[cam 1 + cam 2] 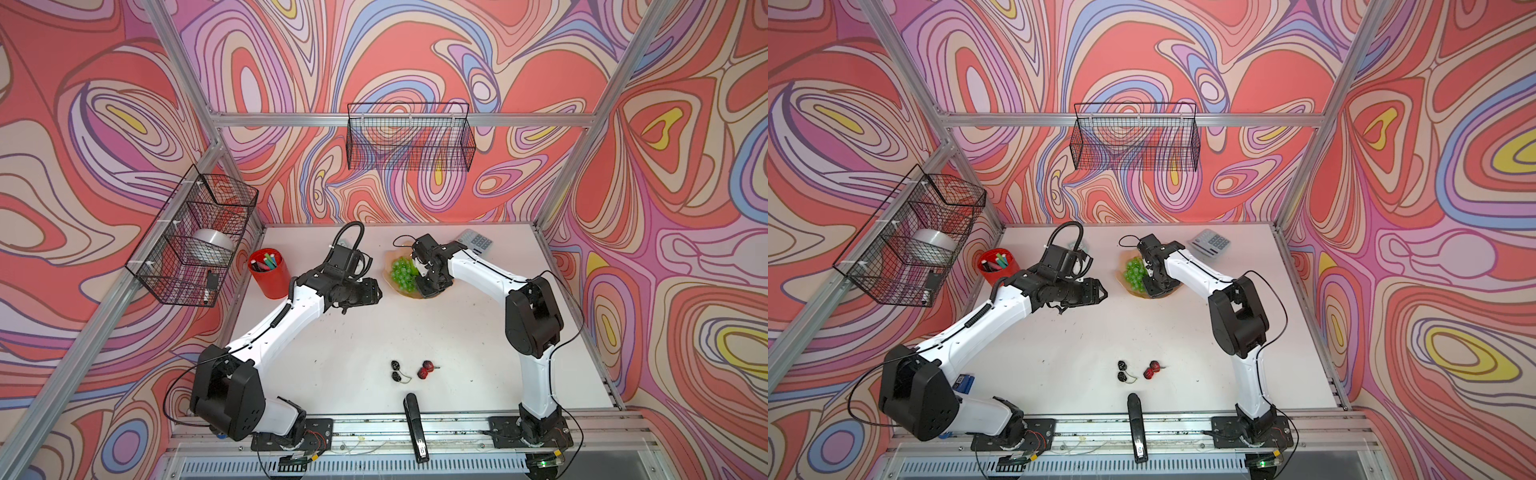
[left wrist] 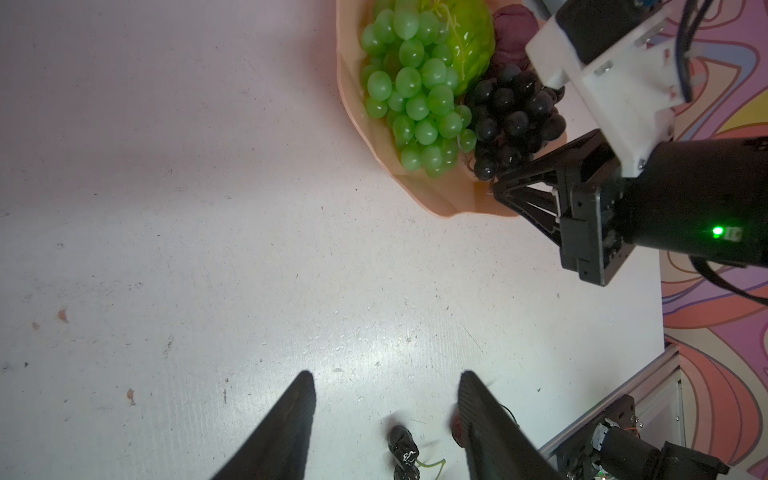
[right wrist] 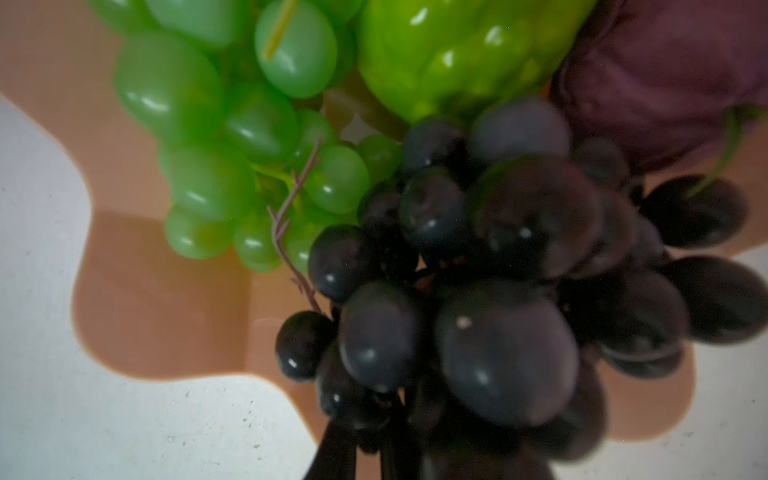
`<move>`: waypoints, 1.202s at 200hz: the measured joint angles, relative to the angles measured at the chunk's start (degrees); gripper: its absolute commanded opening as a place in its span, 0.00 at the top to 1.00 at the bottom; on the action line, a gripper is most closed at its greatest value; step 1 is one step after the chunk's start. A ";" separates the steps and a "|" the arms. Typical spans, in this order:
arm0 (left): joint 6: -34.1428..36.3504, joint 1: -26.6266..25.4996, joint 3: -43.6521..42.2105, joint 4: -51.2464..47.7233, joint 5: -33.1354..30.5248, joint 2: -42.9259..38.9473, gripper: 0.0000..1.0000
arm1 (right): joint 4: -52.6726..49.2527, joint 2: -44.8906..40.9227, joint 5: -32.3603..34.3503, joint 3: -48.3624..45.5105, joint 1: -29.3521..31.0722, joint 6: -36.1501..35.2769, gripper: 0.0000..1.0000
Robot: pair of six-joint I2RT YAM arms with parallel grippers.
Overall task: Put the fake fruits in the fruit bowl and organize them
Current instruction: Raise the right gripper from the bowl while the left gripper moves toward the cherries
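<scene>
R pincer (image 2: 496,190) is tipped down over the near side of the fruit bowl (image 2: 419,189), tips right at the edge of the dark grape bunch (image 2: 513,120). Jaws look close together, but can't tell if they grip it. That bunch lies in the bowl, touching the green grape bunch (image 2: 415,87). The ridged lime-green ball (image 2: 469,41) and mauve ball (image 2: 513,33) sit beside them, also inside.

L pincer (image 2: 384,376) hangs w/ fingers apart, nothing btw them, left of the bowl above bare desk (image 1: 332,340).

Still out of the bowl: black berry pair (image 1: 395,371) and red berry pair (image 1: 426,370), just beside each other, mid-desk toward the near edge.

Bowl sits by the far edge, right of centre. Calculator (image 1: 477,242) is at the far right corner, red cup (image 1: 269,272) w/ markers toward the far left corner, stapler (image 1: 413,428) across the near edge. Middle of the desk is open.

Top is white and scuffed, walls swirly pink. Wire basket (image 1: 409,139) hangs on the back wall, second wire basket (image 1: 195,237) on the left.
</scene>
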 measured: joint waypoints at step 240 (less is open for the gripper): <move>0.90 0.00 -0.02 -3.15 -0.04 -0.11 0.46 | 2.78 -2.67 -0.09 2.38 -1.88 0.85 0.91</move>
